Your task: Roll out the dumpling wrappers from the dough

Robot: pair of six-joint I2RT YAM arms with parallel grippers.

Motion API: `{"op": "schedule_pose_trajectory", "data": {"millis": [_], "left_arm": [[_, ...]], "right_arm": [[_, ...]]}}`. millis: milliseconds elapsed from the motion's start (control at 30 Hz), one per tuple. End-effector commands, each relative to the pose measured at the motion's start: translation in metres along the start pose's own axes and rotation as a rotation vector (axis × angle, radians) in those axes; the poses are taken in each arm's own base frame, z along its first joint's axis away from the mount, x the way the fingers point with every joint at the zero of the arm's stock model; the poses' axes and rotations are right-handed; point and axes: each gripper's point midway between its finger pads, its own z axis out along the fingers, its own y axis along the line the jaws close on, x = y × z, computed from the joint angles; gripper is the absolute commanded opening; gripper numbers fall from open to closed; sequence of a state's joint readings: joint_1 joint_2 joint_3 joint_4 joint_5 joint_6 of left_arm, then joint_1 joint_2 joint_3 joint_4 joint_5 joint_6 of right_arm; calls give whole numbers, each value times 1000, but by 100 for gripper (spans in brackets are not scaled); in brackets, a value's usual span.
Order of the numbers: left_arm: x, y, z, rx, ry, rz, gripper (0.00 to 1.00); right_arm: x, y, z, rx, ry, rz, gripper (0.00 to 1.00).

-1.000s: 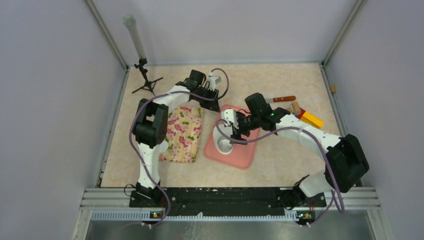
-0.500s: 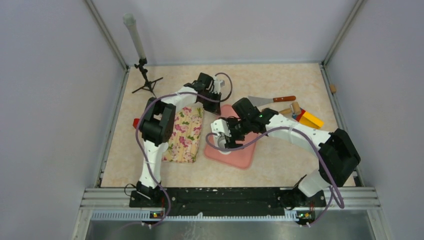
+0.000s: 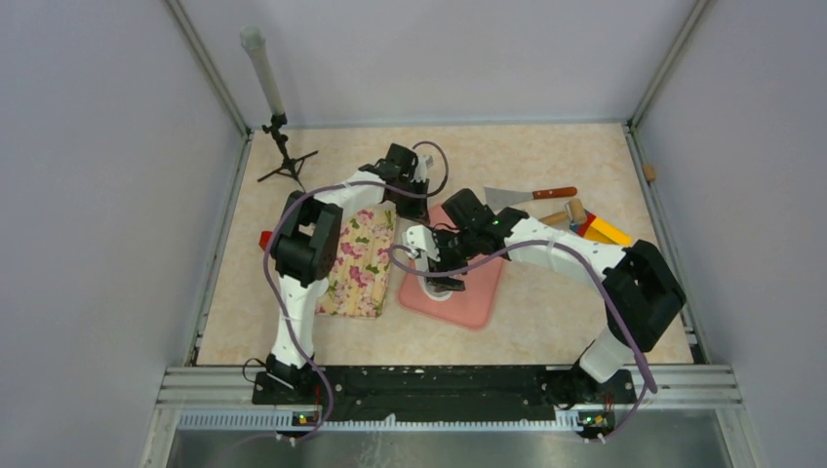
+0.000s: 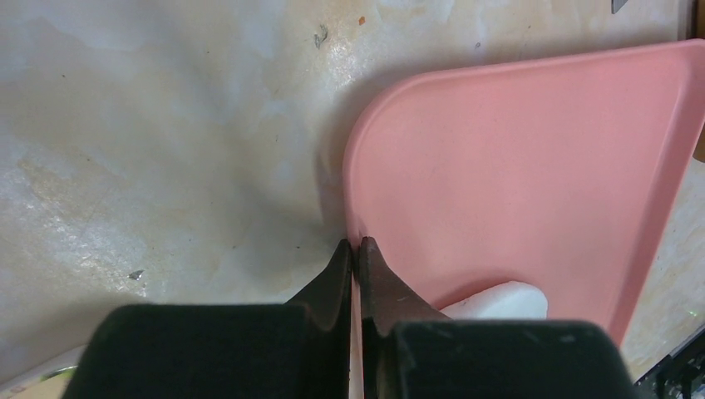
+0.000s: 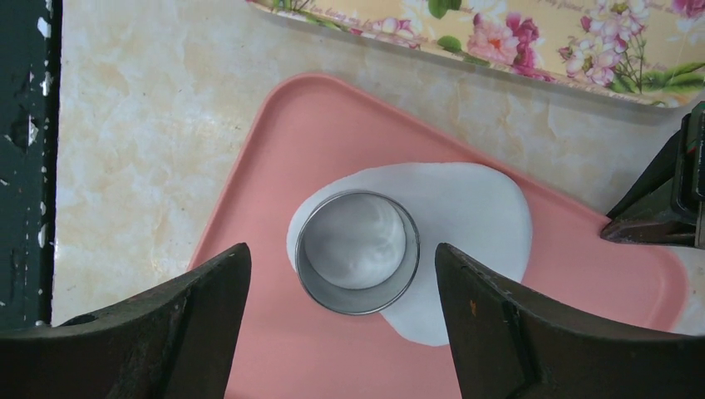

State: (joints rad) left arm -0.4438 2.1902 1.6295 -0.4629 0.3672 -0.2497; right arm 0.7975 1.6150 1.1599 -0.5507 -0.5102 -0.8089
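Left pincer [image 4: 356, 249] closed, tips at the rounded corner rim of the pink board [image 4: 515, 166], just right of the floral tray [image 3: 356, 258]; whether it pinches that rim, cannot tell. Dough [image 5: 474, 220], a flattened white sheet, lies on the board, metal ring cutter [image 5: 357, 263] standing on one end. Right pincer [image 5: 341, 249] wide open above, one finger each side of the cutter, not touching.

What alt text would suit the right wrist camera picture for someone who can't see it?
A metal ring sits on a flat white dough sheet on a pink board, framed by the two dark fingers of the open right hand. A flowered tray lies beyond the board.
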Motion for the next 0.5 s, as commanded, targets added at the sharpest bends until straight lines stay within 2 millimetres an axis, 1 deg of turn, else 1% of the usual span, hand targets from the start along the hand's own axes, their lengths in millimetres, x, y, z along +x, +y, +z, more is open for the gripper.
{"op": "schedule_pose_trajectory", "data": {"millis": [0,100,267,467], "left_arm": [[15,29,3,-130,11,-22,0],[18,30,4,-128,20,-28,0],[24,29,6,-114,35,-26,0],[27,28,9,-95,46,-21,0]], "right_arm": [[-11,2,9,10,-68,53,80],[-2,-1,15,26,-52,60,81],[3,-5,24,13,-46,55,82],[14,-14,31,31,-5,-6,83]]}}
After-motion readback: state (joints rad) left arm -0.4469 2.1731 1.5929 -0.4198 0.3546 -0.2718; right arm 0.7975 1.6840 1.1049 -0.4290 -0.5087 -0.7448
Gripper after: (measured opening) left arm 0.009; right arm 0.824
